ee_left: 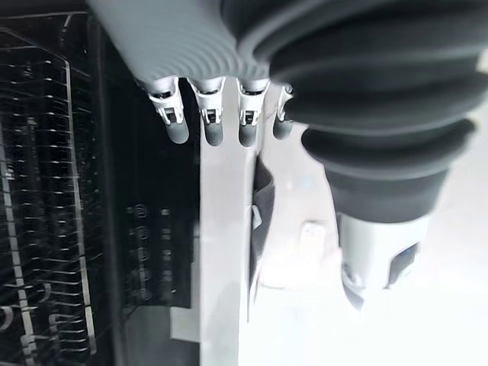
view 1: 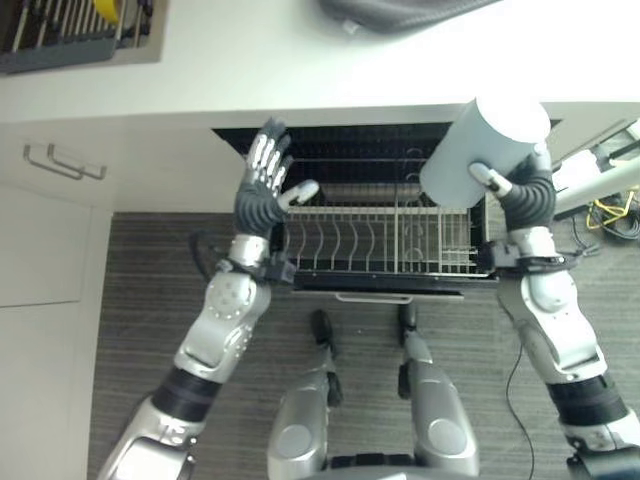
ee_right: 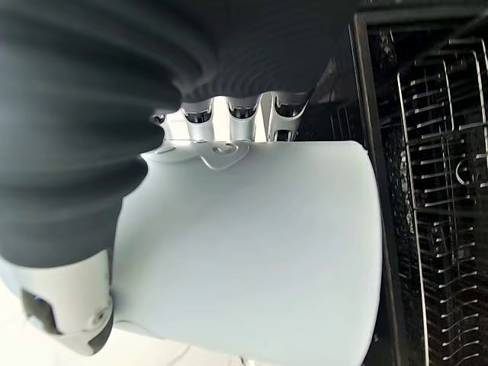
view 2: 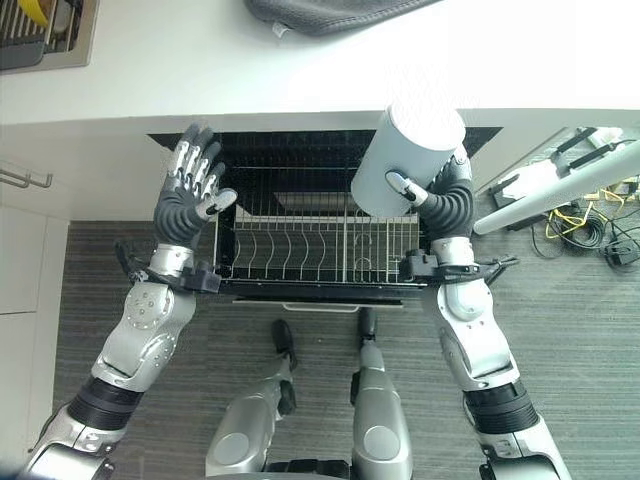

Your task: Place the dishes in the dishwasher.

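A tall pale blue cup (view 1: 478, 150) hangs tilted above the right end of the dishwasher's wire rack (view 1: 380, 245), and my right hand (view 1: 525, 195) is shut on it from the right. In the right wrist view the cup (ee_right: 252, 252) lies against the palm with the fingers (ee_right: 229, 114) curled over its far side. The rack stands pulled out of the open dishwasher (view 2: 300, 160) under the white counter (view 1: 300, 70). My left hand (view 1: 262, 185) is raised open over the rack's left end, fingers (ee_left: 206, 122) straight, holding nothing.
A grey cloth (view 2: 320, 15) lies on the counter. A dish rack (view 1: 70, 30) sits in the sink at the back left. White cabinet fronts with a metal handle (view 1: 62, 162) are to the left. Cables (view 2: 590, 230) lie on the floor at the right.
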